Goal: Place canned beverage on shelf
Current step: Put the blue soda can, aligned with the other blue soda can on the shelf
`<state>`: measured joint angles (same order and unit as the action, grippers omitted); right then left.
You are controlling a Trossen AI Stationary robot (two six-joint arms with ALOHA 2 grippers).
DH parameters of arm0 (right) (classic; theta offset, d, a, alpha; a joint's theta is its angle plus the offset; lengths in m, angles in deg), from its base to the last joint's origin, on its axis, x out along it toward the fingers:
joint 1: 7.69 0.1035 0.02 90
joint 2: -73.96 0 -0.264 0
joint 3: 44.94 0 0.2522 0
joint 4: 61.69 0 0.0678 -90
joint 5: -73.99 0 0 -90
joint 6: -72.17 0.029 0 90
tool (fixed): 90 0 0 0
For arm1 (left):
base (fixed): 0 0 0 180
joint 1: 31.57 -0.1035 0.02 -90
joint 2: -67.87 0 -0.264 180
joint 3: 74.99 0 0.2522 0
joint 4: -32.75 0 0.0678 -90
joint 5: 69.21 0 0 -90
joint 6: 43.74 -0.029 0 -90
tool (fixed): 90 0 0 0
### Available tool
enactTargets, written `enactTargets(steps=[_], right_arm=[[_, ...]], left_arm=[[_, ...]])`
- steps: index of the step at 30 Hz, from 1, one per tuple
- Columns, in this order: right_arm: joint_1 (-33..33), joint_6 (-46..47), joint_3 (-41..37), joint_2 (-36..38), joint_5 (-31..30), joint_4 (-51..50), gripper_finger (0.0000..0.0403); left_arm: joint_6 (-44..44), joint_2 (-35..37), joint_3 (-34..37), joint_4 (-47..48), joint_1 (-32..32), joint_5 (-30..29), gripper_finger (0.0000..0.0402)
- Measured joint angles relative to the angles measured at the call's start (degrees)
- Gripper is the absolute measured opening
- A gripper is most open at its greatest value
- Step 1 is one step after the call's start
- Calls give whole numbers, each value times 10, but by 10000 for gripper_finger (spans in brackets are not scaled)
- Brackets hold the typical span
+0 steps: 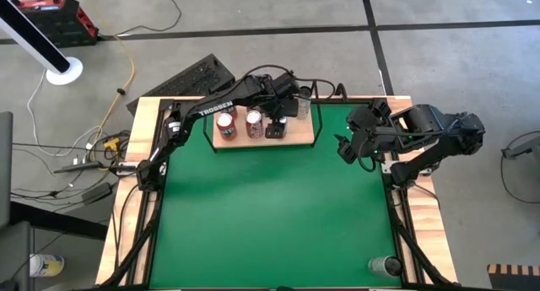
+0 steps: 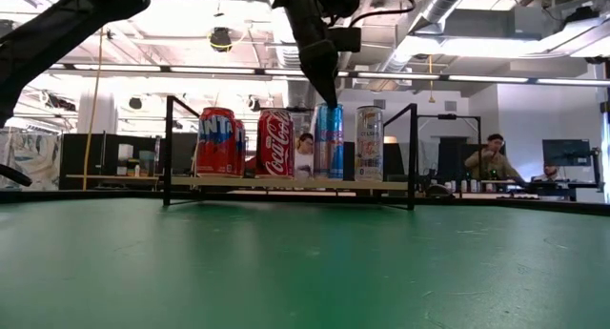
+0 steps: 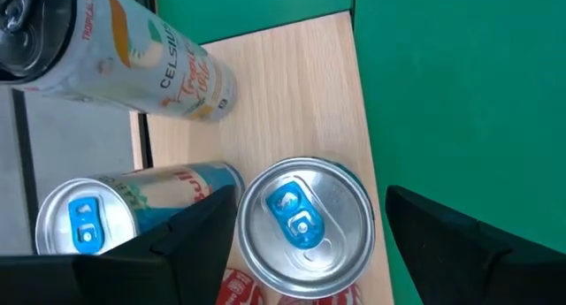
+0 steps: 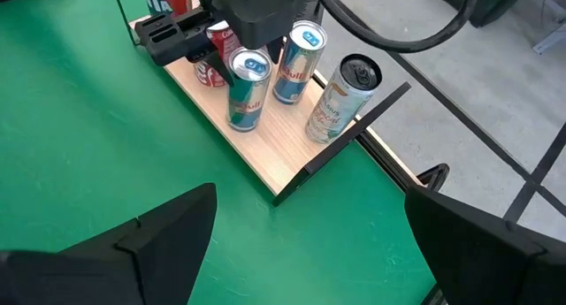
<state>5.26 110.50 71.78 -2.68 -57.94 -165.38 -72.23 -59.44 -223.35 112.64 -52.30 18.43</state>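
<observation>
The shelf (image 1: 299, 131), a light-wood board with black rod ends, stands at the green table's far edge. On it stand a red and blue can (image 2: 217, 141), a red cola can (image 2: 274, 143), a blue-silver can (image 2: 329, 143) and a pale can (image 2: 369, 143). My left gripper (image 3: 309, 194) is open above the shelf, slanting down. Its fingers stand on either side of the top of a blue-tabbed can (image 3: 305, 221), which stands upright on the board. A gap shows beside one finger (image 3: 460, 243). My right gripper (image 4: 309, 208) is open, raised at the table's right side, touching nothing.
A second blue-tabbed can (image 3: 84, 225) stands close beside the left fingers, with the pale can (image 3: 133, 49) to the right of it. The shelf's black rods (image 2: 413, 153) rise at its ends. A small container (image 1: 386, 265) sits at the near right corner. Green table surface (image 1: 270, 215) lies free in front.
</observation>
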Motion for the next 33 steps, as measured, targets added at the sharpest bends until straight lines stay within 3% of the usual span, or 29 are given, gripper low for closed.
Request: enactTargets(steps=[13, 21, 28, 33], right_arm=[[0, 1, -27, 0, 0, 15, 390], [-18, -100, -41, -38, 35, 154, 390], [-87, -213, -42, -103, 149, 231, 381], [-124, -263, -42, -137, 194, 258, 351]], left_arm=[[-4, 44, -3, -47, 4, -10, 275], [80, 138, -3, -4, 10, 9, 274], [128, 247, 16, 115, 9, -13, 249], [159, 359, 118, 125, 11, -43, 218]])
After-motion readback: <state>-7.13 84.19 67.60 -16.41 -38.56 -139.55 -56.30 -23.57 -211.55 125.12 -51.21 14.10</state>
